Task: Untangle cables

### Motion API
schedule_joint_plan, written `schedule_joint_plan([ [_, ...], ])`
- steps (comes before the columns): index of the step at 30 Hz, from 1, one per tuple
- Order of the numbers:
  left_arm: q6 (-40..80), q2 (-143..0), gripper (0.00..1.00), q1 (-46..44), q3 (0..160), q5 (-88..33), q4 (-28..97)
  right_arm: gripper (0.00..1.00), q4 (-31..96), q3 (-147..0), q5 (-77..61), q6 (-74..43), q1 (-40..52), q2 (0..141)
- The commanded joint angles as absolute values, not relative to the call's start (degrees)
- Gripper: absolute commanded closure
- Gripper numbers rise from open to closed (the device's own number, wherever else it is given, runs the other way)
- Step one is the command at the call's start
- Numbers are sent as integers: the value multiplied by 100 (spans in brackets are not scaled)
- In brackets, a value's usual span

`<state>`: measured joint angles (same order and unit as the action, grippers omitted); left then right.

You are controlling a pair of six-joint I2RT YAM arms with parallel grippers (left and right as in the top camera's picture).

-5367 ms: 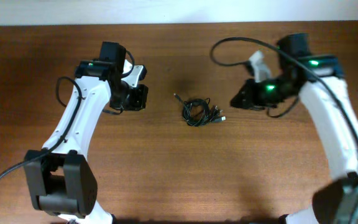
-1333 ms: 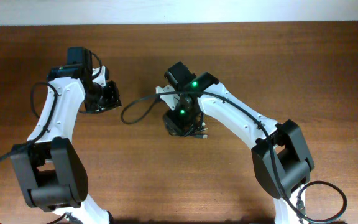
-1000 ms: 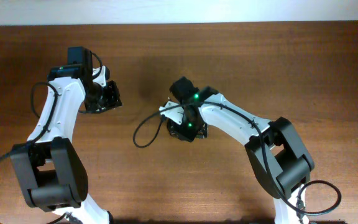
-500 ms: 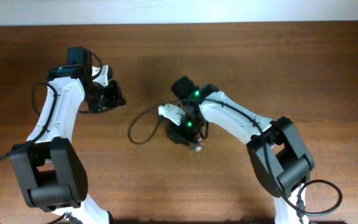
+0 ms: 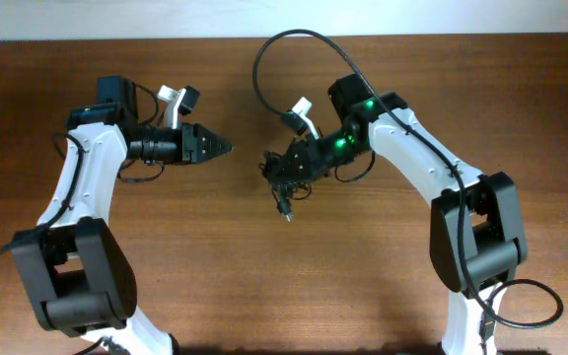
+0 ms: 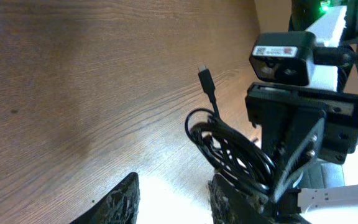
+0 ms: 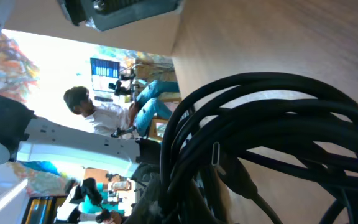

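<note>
The cables (image 5: 285,190) are a tangled bundle of thin black cords, held off the wooden table by my right gripper (image 5: 276,170), which is shut on them; one plug end hangs down. In the right wrist view the cables (image 7: 260,124) fill the lower right of the frame and cover the jaws (image 7: 188,199). My left gripper (image 5: 223,148) is open and empty, pointing right at the bundle, a short gap to its left. In the left wrist view the cables (image 6: 232,149) hang as a coil with one plug sticking up, just beyond my open fingers (image 6: 176,190).
The wooden table (image 5: 166,276) lies under both arms. A thick black arm cable (image 5: 264,59) loops above the right arm. A white wall edge runs along the back of the table.
My right gripper has moved left to the bundle and lifted it off the table. My left gripper has turned and risen a little.
</note>
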<state>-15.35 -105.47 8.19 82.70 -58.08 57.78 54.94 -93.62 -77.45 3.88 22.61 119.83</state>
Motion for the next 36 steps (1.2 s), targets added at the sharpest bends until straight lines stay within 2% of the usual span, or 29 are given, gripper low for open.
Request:
schedule_joint_plan([
  [1,-1592,-10608,25,854,8243,-6294,5769,96,5264,-9354,-8694,427,2368,11931],
  [2,-1592,-10608,18,854,8243,-6855,5767,96,5249,-9354,-8726,493,2392,11931],
  [4,-1411,-10608,20,851,8243,-7376,5769,96,5247,-9354,-8820,786,2438,11931],
  [6,-622,-10608,27,819,8243,-7376,5771,96,5251,-9354,-8895,1192,2475,11931],
  [8,-49,-10608,29,740,8243,-7376,5769,96,5242,-9354,-8895,1483,2480,11931],
  [12,60,-10608,30,471,8243,-7363,5586,96,5159,-9354,-8892,1485,2480,11931],
  [15,1061,-10608,34,270,8243,-6556,5332,96,5164,-9354,-8895,1940,2593,11931],
  [17,1872,-10608,33,222,8243,-6071,5205,96,5159,-9354,-8895,2086,2657,11931],
  [19,2338,-10608,39,224,8243,-6012,5162,96,5157,-9356,-8892,2233,2665,11931],
  [24,2484,-10608,38,207,8243,-6075,5642,96,5116,-9356,-8733,2508,2652,11931],
  [27,2484,-10608,28,207,8243,-6082,6069,96,5113,-9354,-8586,2510,2652,11931],
  [29,2482,-10608,28,200,8243,-6191,6167,96,5116,-9354,-8519,2508,2652,11931],
  [34,2484,-10608,42,200,8243,-6165,6152,96,5118,-9354,-8532,2508,2663,11931],
  [36,2482,-10608,44,200,8243,-6165,6110,96,5118,-9354,-8549,2506,2663,11931],
])
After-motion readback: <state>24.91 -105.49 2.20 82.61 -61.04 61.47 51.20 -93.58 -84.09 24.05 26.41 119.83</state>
